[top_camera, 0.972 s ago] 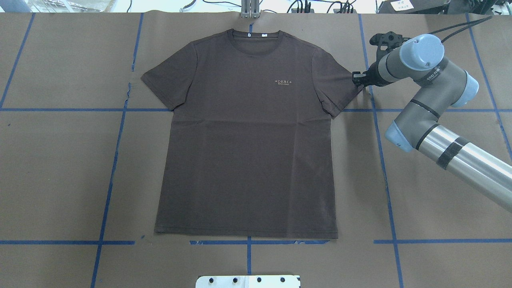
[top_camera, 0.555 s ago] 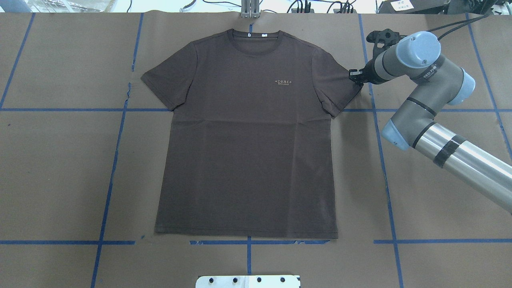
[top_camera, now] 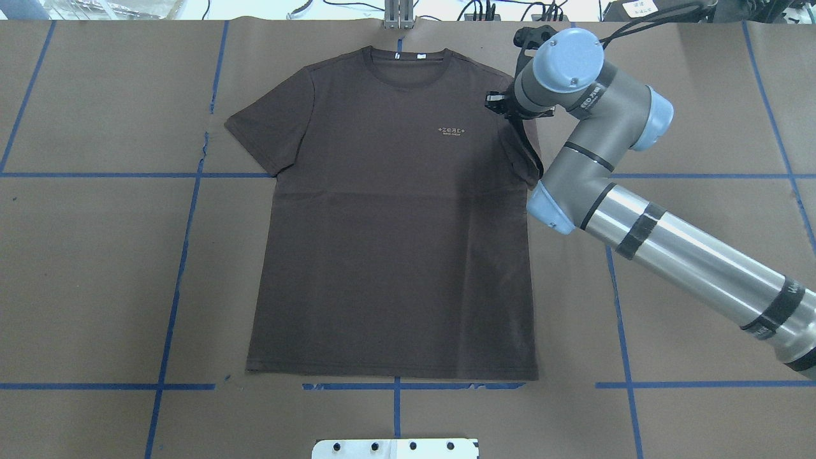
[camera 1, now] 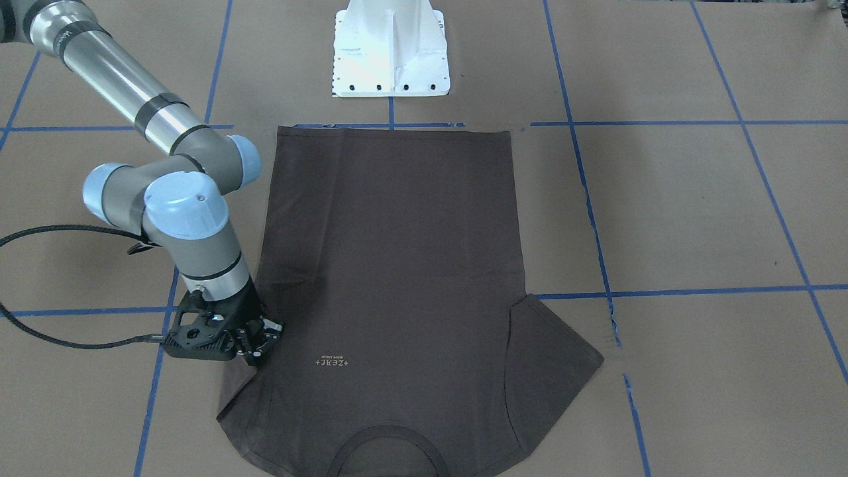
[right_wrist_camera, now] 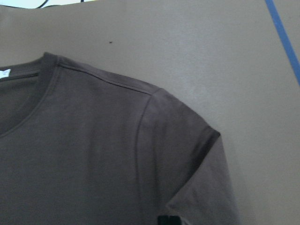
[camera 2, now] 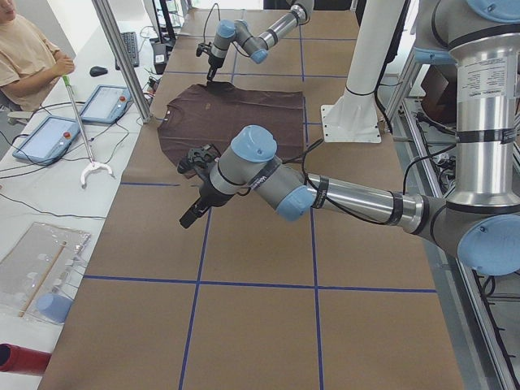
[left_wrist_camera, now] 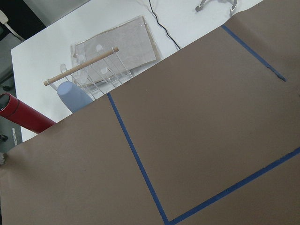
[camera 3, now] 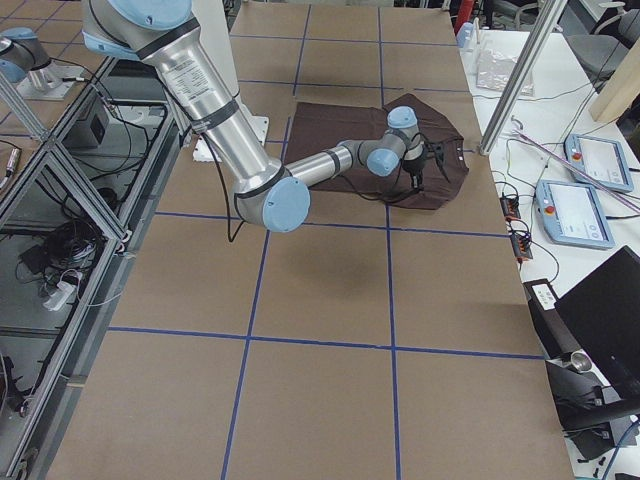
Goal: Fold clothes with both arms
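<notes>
**Folding the right sleeve inward over the chest**

The T-shirt (top_camera: pixel 395 255) lies flat, front up, in the middle of the desk (top_camera: pixel 95 268), collar on the far side. Our right pincer (camera 1: pixel 264 336) is closed on the hem of the right sleeve (right_wrist_camera: pixel 201 159), just right of the chest logo (top_camera: pixel 452 131), with the sleeve doubled over at the shoulder. We judge the fold goes best if we stay low, head straight left, and lay the crease along the side seam before releasing. Our left pincer (camera 2: pixel 188 218) hangs over the desk well left of the shirt; we cannot tell how far open it is.
</notes>
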Controlling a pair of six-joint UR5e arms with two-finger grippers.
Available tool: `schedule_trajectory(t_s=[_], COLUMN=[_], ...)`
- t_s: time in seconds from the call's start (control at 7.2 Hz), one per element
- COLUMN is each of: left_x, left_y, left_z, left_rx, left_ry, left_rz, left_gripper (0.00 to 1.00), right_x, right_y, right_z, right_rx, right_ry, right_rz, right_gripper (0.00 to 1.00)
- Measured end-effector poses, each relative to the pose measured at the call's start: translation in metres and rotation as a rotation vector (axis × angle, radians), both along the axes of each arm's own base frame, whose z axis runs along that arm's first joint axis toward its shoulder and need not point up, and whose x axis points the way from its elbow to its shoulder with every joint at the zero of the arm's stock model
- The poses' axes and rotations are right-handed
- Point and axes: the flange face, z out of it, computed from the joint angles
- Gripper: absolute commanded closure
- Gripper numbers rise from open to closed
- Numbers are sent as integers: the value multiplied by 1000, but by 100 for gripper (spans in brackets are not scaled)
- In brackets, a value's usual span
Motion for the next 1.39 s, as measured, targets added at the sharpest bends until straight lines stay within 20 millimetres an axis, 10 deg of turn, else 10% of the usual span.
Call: schedule_trajectory(t_s=[0.69, 0.97, 1.39], left_x=[-1, -1, 0], left_y=[0, 0, -2], left_z=[0, 1, -1], left_rx=[-1, -1, 0], left_ry=[0, 1, 5], left_rz=[-2, -1, -6], left_gripper=[0, 0, 0], right_x=[-49, -52, -48], right_y=[2, -1, -10], right_z=[-29, -33, -57], right_rx=[3, -11, 20], right_ry=[15, 7, 0], right_rz=[29, 47, 55], right_gripper=[100, 0, 0])
